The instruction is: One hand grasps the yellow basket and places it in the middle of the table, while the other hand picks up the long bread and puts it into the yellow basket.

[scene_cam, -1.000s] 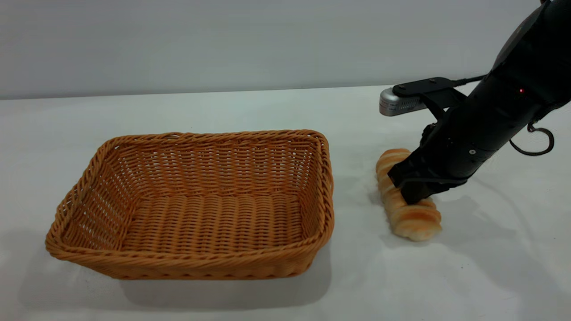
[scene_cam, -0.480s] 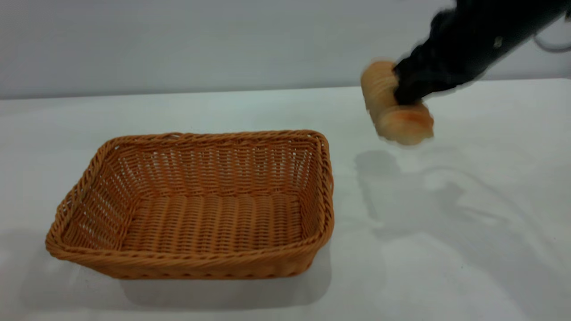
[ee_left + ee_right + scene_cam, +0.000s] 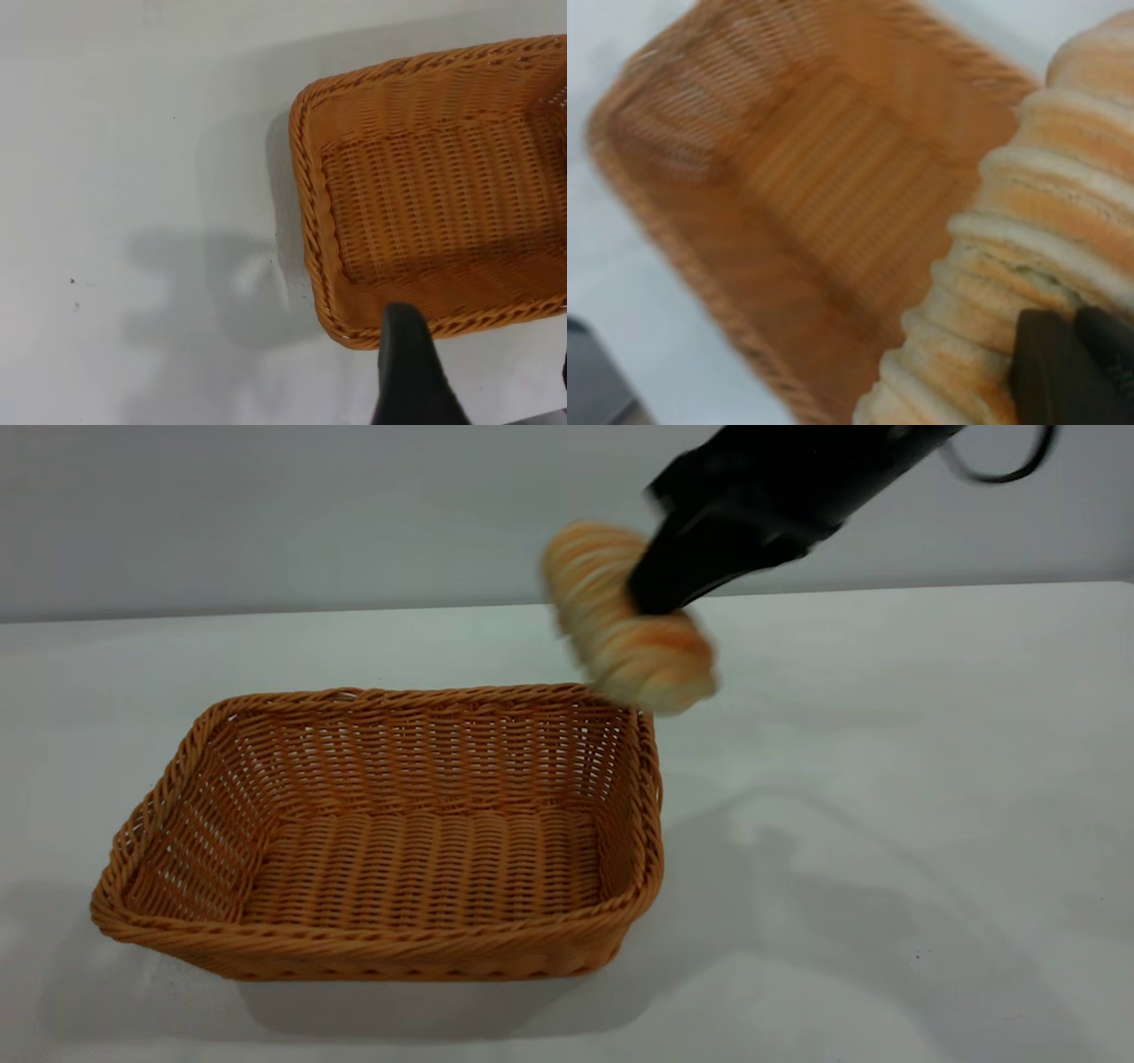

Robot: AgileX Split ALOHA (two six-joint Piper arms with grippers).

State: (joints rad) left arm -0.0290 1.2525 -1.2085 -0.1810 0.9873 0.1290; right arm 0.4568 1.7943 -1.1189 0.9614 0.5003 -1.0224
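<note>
Now, from the left: the yellow basket (image 3: 390,833) sits empty on the table (image 3: 886,868), at about eight o'clock from the carried load, its long axis running nine to three. The left gripper (image 3: 412,376) hangs above the table just off the basket's outer corner — only one dark finger shows, though it is spread. The right gripper (image 3: 656,589) is pinching the long bread (image 3: 625,633) across its middle, aloft over the basket's far right corner; the loaf's long axis points roughly eleven to five. The right arm is plainly the nearer. Likely next, the bread travels toward eight o'clock and down; the basket's interior offers ample room, with only the braided rim to clear.
</note>
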